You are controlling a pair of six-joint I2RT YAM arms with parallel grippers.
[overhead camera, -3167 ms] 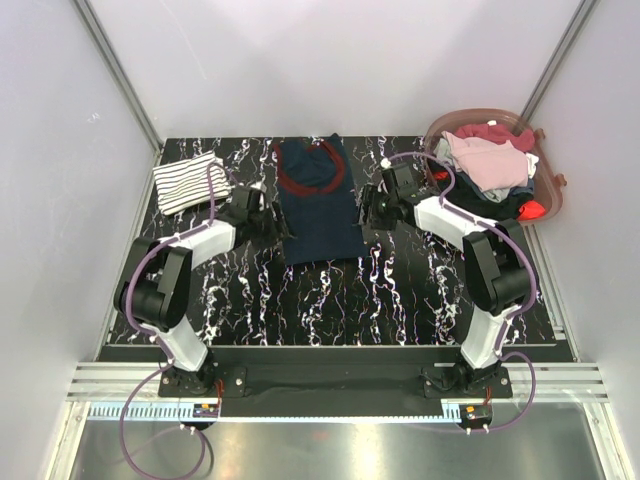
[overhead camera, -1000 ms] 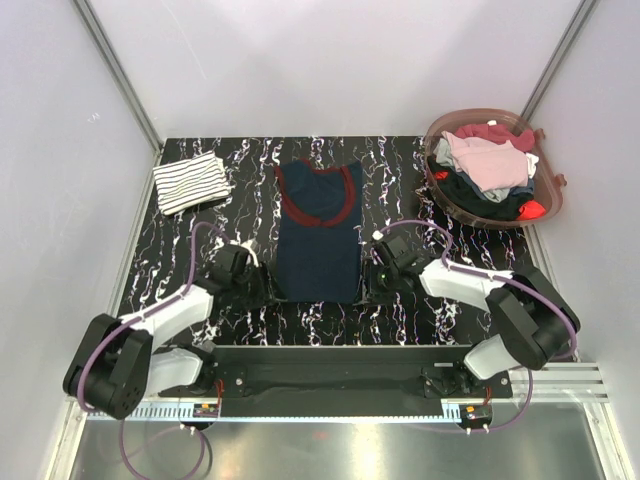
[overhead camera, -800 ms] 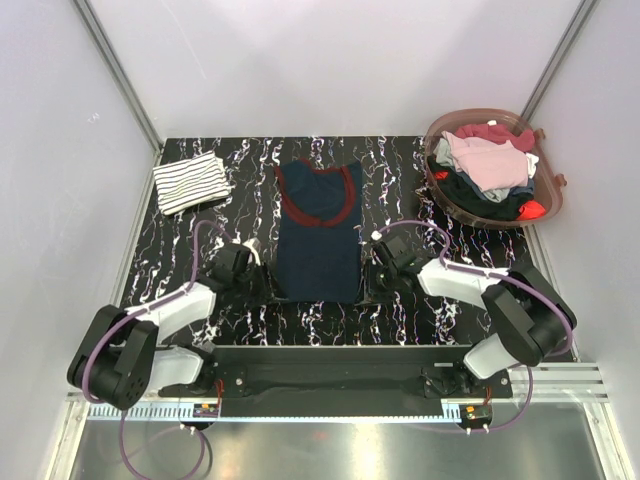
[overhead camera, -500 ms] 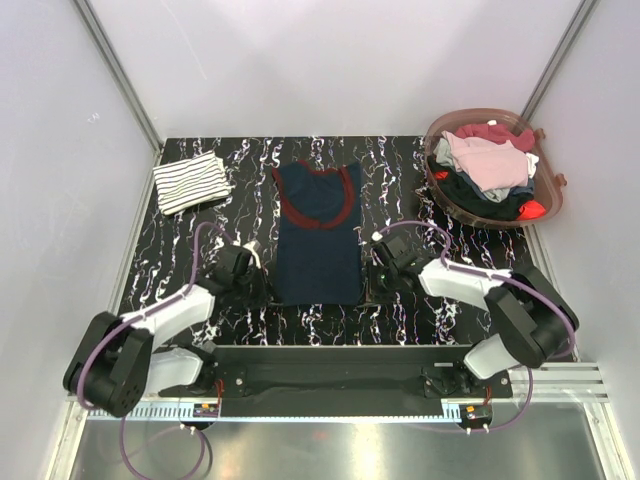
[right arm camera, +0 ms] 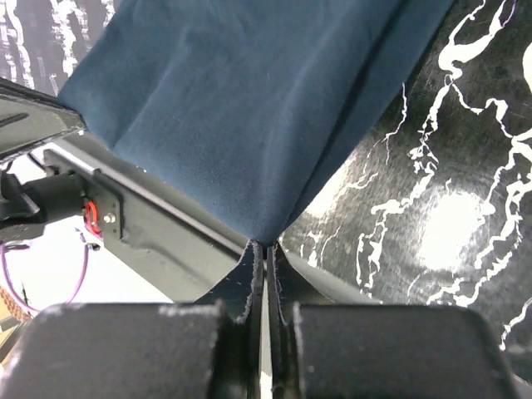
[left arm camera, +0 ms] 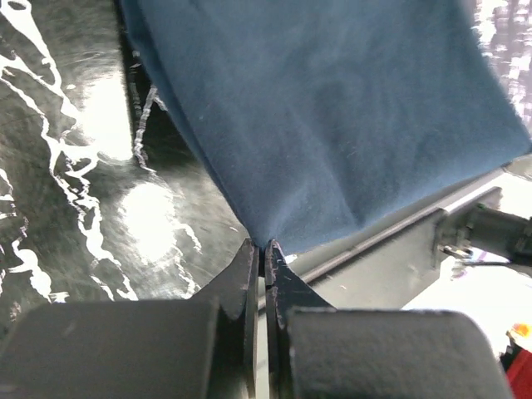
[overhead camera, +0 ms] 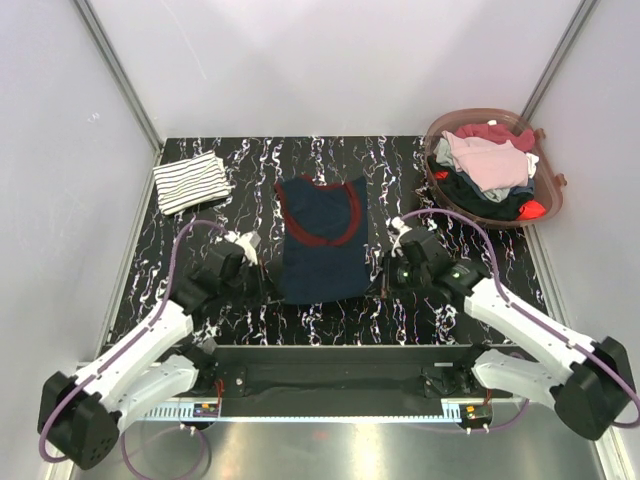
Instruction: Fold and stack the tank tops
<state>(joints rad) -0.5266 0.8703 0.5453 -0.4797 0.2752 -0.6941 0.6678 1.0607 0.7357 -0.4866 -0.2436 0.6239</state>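
The navy tank top (overhead camera: 320,240), trimmed in dark red at the neck and armholes, is laid in the middle of the worktop (overhead camera: 420,160). Its neck is turned toward the far edge and its hem toward the near edge. The far part is spread flat, while the hem end is gathered up at its two corners.

The left claw (left arm camera: 264,249) is pressed together on the left hem corner. In the left wrist view a small peak of navy cloth is pinched between the two dark fingertips, and the fabric is fanned out from that peak in shallow folds. A shadowed gap is seen under the cloth's left border, so that end appears to be held clear of the marbled surface.

The right claw (right arm camera: 266,248) is closed in the same way on the right hem corner, with a point of cloth nipped between its tips and the fabric drawn taut away from them. Both arms are stretched low from the near edge, one on each side of the garment.

The striped tank top (overhead camera: 190,181) is found folded at the far left corner of the worktop, well apart from both claws. A brownish basket (overhead camera: 552,205) is set at the far right corner, and pink, dark and red garments (overhead camera: 490,165) are heaped in it.
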